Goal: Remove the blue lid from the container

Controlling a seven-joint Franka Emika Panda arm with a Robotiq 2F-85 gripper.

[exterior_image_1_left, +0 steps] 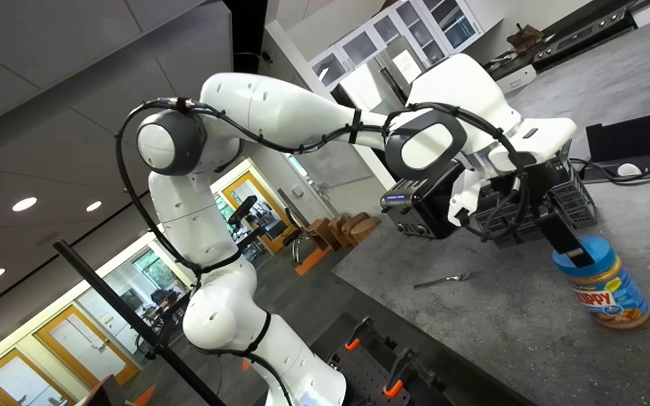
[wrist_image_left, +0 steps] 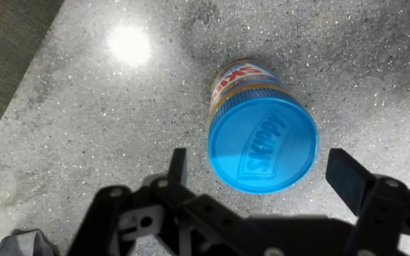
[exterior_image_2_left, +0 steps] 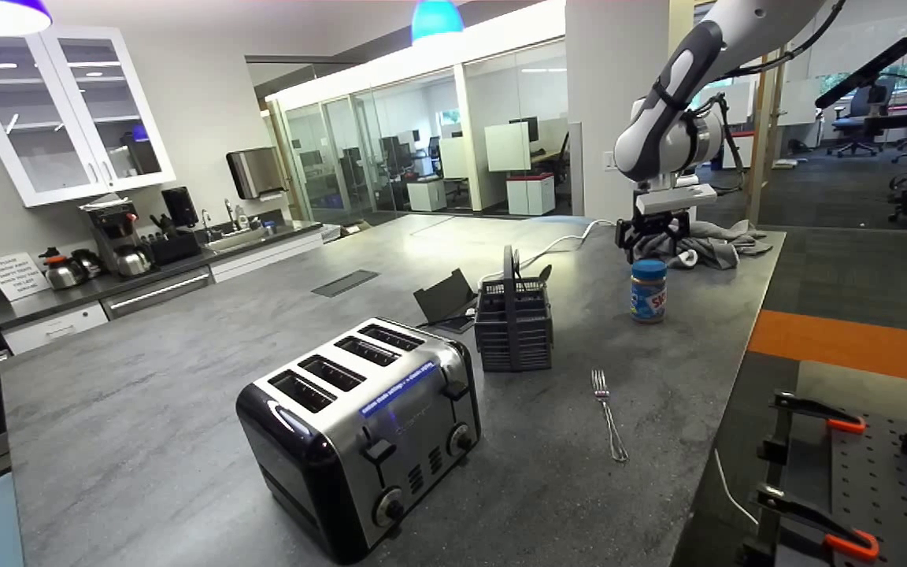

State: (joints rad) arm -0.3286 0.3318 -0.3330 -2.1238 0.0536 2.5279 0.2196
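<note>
The container [exterior_image_1_left: 613, 299] is a squat peanut-butter jar standing upright on the grey counter; it also shows in an exterior view [exterior_image_2_left: 648, 302] and in the wrist view [wrist_image_left: 238, 80]. The blue lid [exterior_image_1_left: 601, 251] sits on top of it and also shows in an exterior view [exterior_image_2_left: 649, 270] and in the wrist view [wrist_image_left: 262, 138]. My gripper [wrist_image_left: 258, 153] is open and empty. In the wrist view its fingers stand either side of the lid's near part, with a gap on both sides. In an exterior view the gripper [exterior_image_2_left: 650, 246] is just above or behind the lid.
A black wire basket [exterior_image_2_left: 513, 339] stands near the jar, with a toaster [exterior_image_2_left: 359, 433] beyond it. A fork [exterior_image_2_left: 608, 413] lies on the counter [exterior_image_2_left: 579, 504]. A grey cloth [exterior_image_2_left: 725, 246] lies behind the jar near the counter's edge. A cable [exterior_image_2_left: 564, 246] runs across the counter.
</note>
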